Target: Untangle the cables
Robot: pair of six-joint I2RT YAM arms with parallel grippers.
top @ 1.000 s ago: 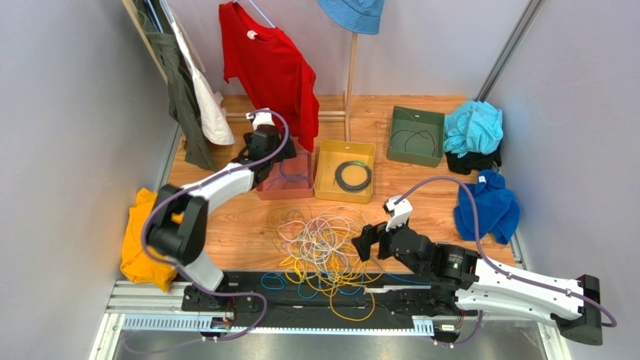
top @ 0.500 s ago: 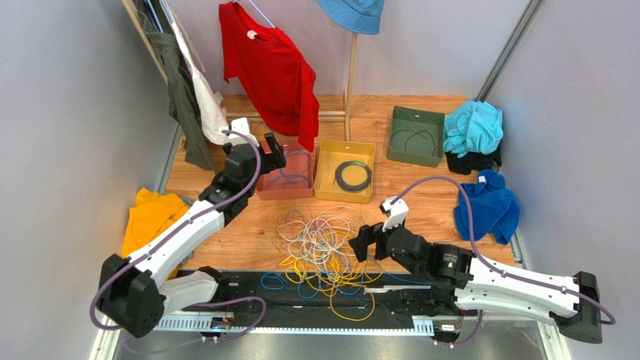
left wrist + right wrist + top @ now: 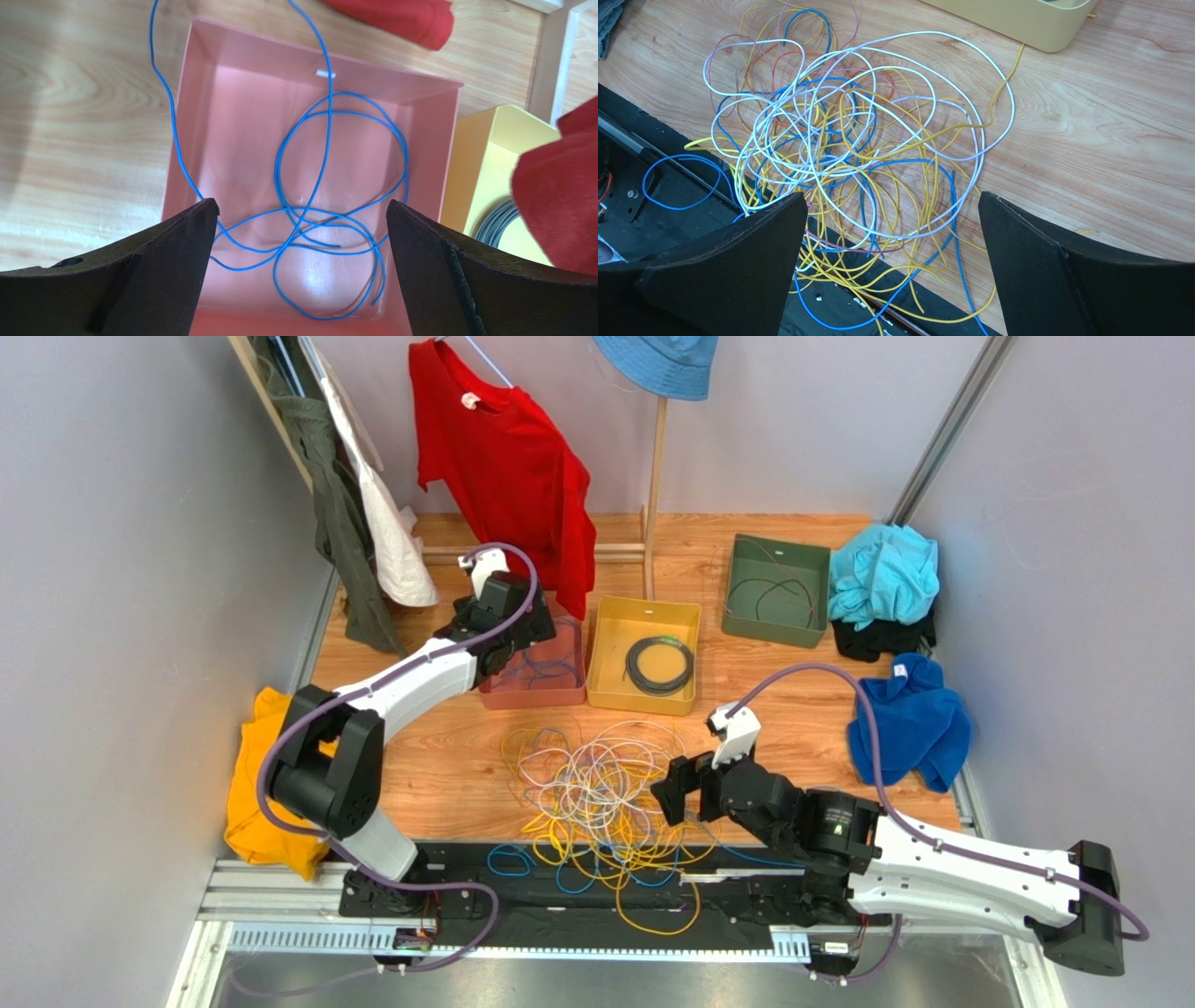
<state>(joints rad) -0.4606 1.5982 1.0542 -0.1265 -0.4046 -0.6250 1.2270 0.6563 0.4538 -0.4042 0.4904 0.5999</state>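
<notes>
wide-jawed left gripper (image 3: 300, 204) over blue cable (image 3: 328, 119) in pink tray (image 3: 231, 105)

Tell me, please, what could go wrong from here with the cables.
1. The right gripper hangs open over the dense tangle; closing there would likely catch several strands and tighten knots.
2. Part of it lies over the black rail at the near edge; pulling may snag it there.
3. The blue cable trails over the pink tray wall, so the open left gripper might drag it out.
</notes>
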